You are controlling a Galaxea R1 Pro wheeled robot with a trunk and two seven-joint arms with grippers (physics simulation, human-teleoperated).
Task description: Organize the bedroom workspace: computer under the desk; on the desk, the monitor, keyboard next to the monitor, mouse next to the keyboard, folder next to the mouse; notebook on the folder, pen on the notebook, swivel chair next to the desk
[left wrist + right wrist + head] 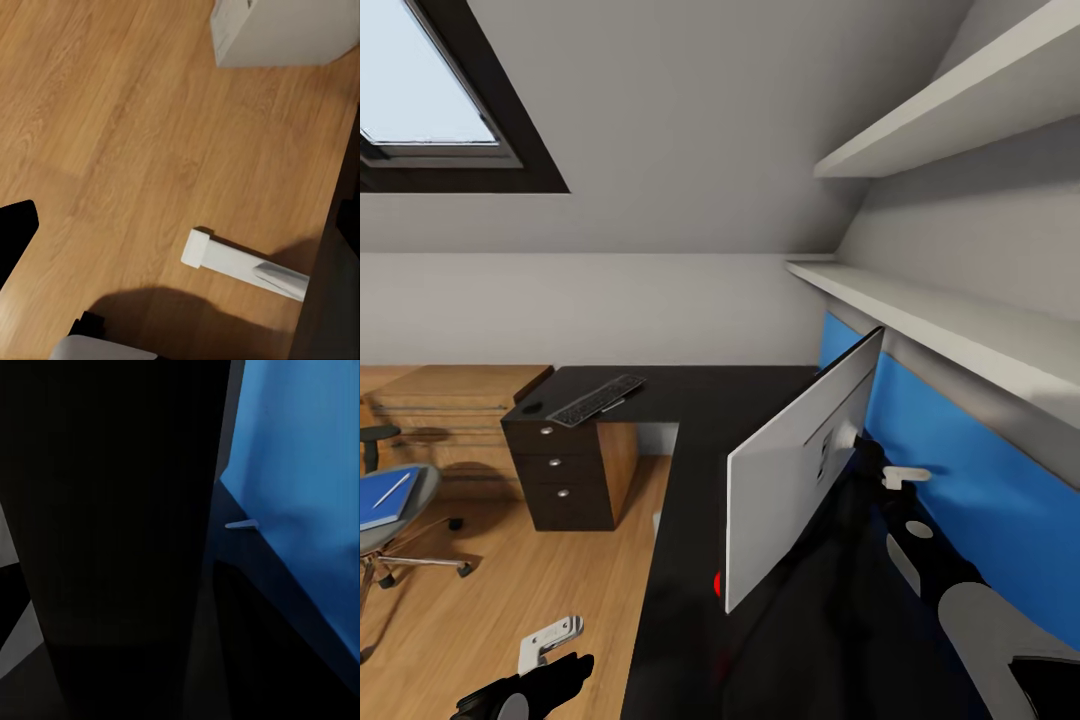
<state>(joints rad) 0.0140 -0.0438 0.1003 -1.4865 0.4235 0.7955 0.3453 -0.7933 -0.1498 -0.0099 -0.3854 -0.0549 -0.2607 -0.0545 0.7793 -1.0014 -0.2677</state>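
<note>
Black desk (690, 480) bearing monitor (800, 470) turned white-back-outward, right gripper (905, 477) behind it as if steadying, claw state indiscernible; left gripper (550, 640) spread, idle.

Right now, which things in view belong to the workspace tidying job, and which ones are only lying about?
Belong to the job:
desk
monitor
keyboard
mouse
chair
folder, on the chair
pen, on the folder
computer, on the floor

Just there:
dresser
wall shelves
window
</note>
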